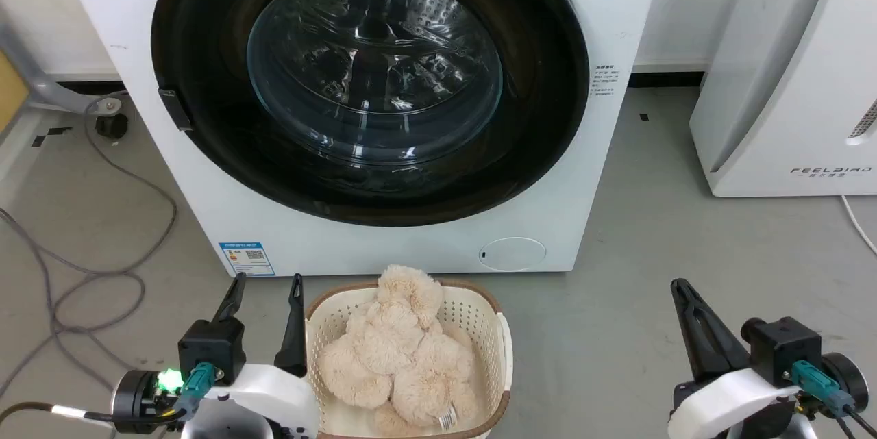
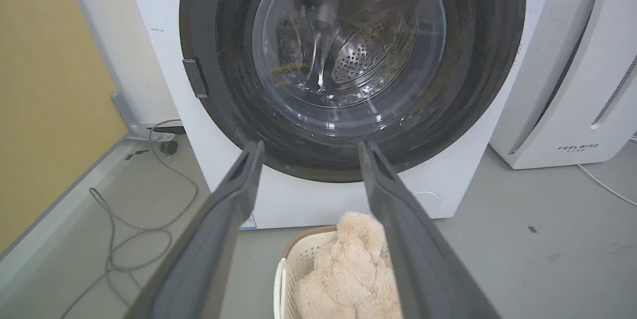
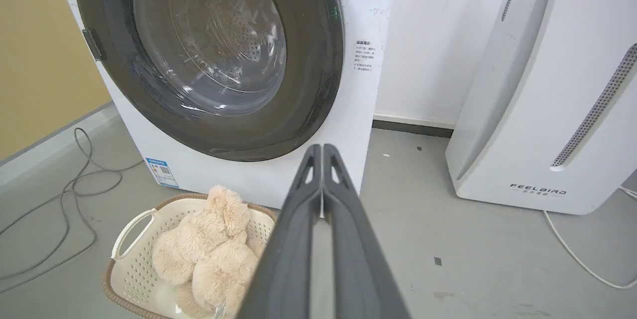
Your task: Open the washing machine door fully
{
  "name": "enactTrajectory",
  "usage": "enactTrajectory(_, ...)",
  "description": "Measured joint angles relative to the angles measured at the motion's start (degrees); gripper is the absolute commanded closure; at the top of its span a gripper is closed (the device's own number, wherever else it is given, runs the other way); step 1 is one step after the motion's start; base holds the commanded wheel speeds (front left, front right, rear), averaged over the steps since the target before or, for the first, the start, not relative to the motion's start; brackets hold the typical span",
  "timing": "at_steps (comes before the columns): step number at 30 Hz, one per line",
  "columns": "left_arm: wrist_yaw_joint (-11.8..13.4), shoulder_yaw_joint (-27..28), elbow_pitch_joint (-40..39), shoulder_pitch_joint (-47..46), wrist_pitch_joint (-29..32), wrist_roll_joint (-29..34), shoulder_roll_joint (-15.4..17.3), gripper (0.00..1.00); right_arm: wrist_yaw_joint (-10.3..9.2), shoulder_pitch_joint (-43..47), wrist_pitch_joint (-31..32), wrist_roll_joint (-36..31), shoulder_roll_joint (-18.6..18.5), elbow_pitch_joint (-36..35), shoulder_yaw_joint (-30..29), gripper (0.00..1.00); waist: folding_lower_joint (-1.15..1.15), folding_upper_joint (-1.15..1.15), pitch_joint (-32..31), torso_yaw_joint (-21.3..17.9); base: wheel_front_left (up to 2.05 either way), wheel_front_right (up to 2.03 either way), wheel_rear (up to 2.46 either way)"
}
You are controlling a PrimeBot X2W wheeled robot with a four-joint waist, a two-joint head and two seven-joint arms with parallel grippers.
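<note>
We see the door [image 1: 370,83] shut flush in the front of the washer [image 1: 411,247], the whole swing left to do, its latch [image 1: 175,109] untouched, while our left claw [image 1: 268,279] gapes wide and empty and our right claw [image 1: 680,286] is pinched closed, both low beside the basket [image 1: 473,319].

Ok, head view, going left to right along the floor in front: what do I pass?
Loose grey floor cable, open left claw, cream perforated plastic basket holding a beige plush toy, shut right claw.
</note>
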Motion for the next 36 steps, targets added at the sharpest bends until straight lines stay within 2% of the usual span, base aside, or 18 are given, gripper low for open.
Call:
enactTrajectory(5, 0.0, -0.3, 0.3, 0.0, -0.5, -0.9, 0.0, 0.0, 0.0, 0.0, -0.6, 4.3, 0.0, 0.2, 0.1, 1.0, 0.0, 0.0, 0.0, 0.0, 0.0, 0.0, 0.0)
enactTrajectory(13, 0.0, -0.9, 0.7, 0.0, -1.5, -1.8, 0.0, 0.0, 0.0, -0.1, -1.5, 18.5, 0.0, 0.6, 0.5, 1.0, 0.0, 0.0, 0.0, 0.0, 0.0, 0.0, 0.0)
enactTrajectory(18, -0.1, -1.4, 0.9, -0.2, -2.0, -2.4, 0.0, 0.0, 0.0, -0.7, -2.0, 23.6, 0.0, 1.2, 0.3, 1.0, 0.0, 0.0, 0.2, -0.1, 0.0, 0.0, 0.0)
enactTrajectory(26, -0.1, -1.7, 0.8, -1.5, -3.0, -3.0, 0.0, 0.0, 0.0, -5.8, -2.5, 31.5, -0.5, 2.8, -0.9, 1.0, 0.0, 0.0, 1.7, -0.2, 0.0, 0.0, 0.0)
enactTrajectory(36, -0.5, -1.8, 0.3, -3.9, -4.3, -3.5, 0.0, 0.0, 0.0, -16.9, -2.4, 41.7, -2.8, 8.7, -1.3, 1.0, 0.0, 0.0, 5.3, -0.1, 0.0, 0.0, 0.0)
